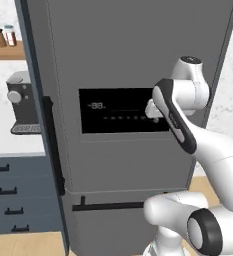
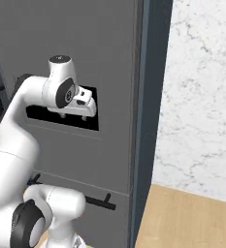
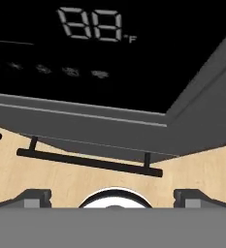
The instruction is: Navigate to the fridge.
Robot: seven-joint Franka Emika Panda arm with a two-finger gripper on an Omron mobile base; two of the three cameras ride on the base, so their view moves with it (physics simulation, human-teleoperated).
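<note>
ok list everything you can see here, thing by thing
fridge: one, dark grey, fills the middle, close ahead
display panel: one, black, on the fridge front
vertical bar handle: one, black, fridge's left edge
drawer handle: one, black, horizontal, low on the fridge
coffee machine: one, grey and black, white counter at left
spice jars: about three, on the wooden shelf, upper left
drawers: blue-grey, black pulls, under the counter
marble wall: white, right of the fridge
floor: light wood
gripper: one, white, in front of the display, tips apart

Dark grey fridge [image 1: 133, 50] with black panel [image 1: 118, 111] and handles, white marbled wall [image 2: 201, 97], pale wood floor [image 2: 182, 218].
</note>
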